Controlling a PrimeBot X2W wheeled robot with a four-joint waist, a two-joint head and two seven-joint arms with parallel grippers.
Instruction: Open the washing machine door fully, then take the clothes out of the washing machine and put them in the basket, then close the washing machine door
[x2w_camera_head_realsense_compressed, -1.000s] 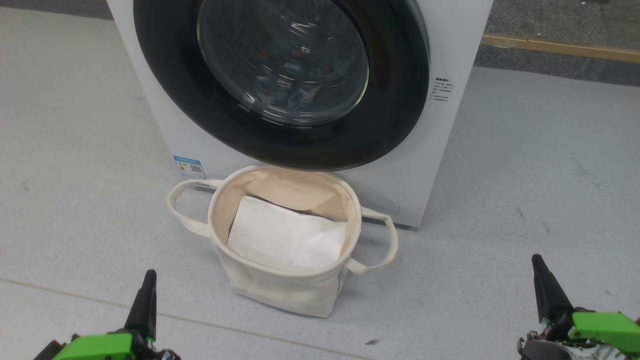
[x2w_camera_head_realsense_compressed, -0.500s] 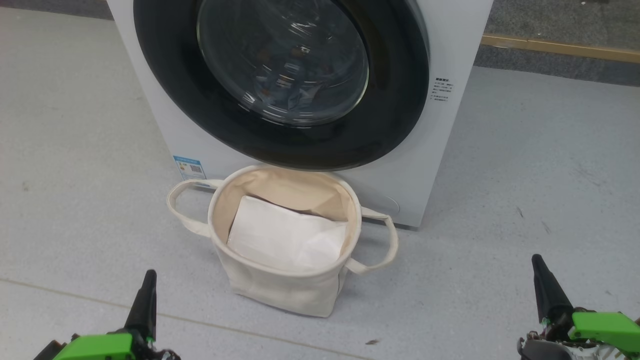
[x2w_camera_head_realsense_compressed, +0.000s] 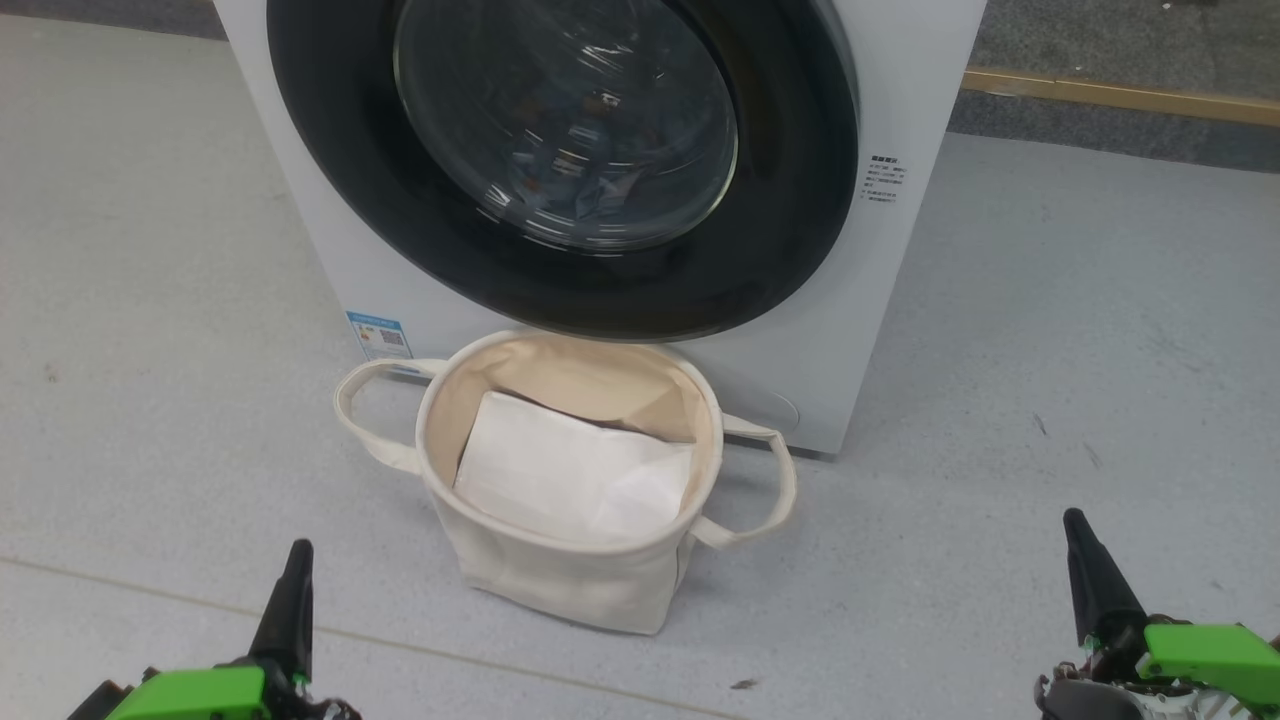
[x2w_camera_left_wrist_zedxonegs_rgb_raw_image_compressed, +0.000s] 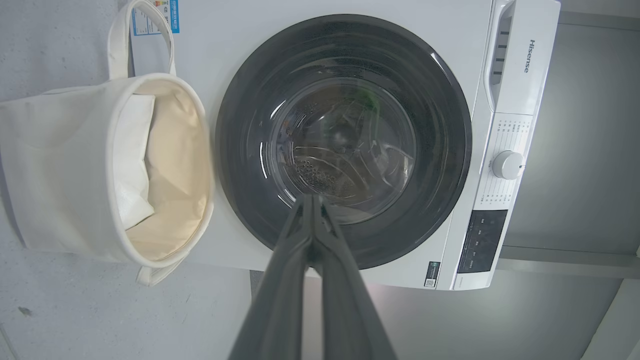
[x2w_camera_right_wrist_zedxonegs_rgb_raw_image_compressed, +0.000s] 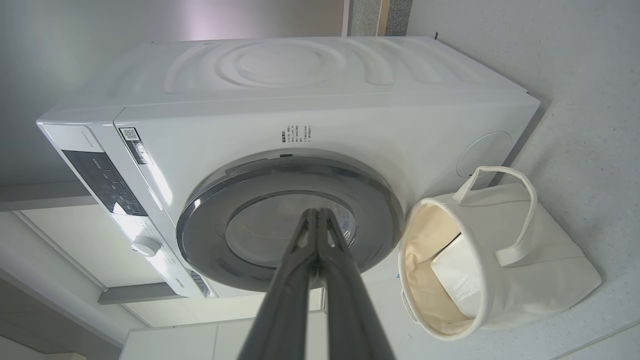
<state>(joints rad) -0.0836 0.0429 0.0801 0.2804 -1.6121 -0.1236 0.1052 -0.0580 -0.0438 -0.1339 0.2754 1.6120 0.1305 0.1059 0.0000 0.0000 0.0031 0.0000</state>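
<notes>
Washer (x2w_camera_head_realsense_compressed: 835, 350) stands on grey floor (x2w_camera_head_realsense_compressed: 150, 300), front face toward the head camera. Door (x2w_camera_head_realsense_compressed: 565, 150) is shut, black rim flush against the white front, glass bowl bulging outward. Clothes (x2w_camera_head_realsense_compressed: 585, 180) lie inside the drum, behind the glass: bluish folds with a pale patch, print unreadable through the reflections. Basket (x2w_camera_head_realsense_compressed: 560, 585) sits on the floor at 6 o'clock from the door, just beside the washer's lower front, upright, mouth open; whether it touches the machine I cannot tell. One strap handle loops out at 9 o'clock, the other at 3 o'clock. A white sheet (x2w_camera_head_realsense_compressed: 560, 470) lies folded inside the basket, tilted against the near wall; no blue fabric in there. Blue label (x2w_camera_head_realsense_compressed: 380, 337) is low on the washer front, at 10 o'clock from the basket rim. Left hand (x2w_camera_head_realsense_compressed: 298, 555) is at 7 o'clock in the head view, well apart from the basket, fingers clenched together, grasping nothing. Right hand (x2w_camera_head_realsense_compressed: 1075, 525) is at 5 o'clock, likewise clenched and empty, clear of the floor things. Both wrist views show finger pairs pressed tip to tip, pointing toward the door glass from a distance.
</notes>
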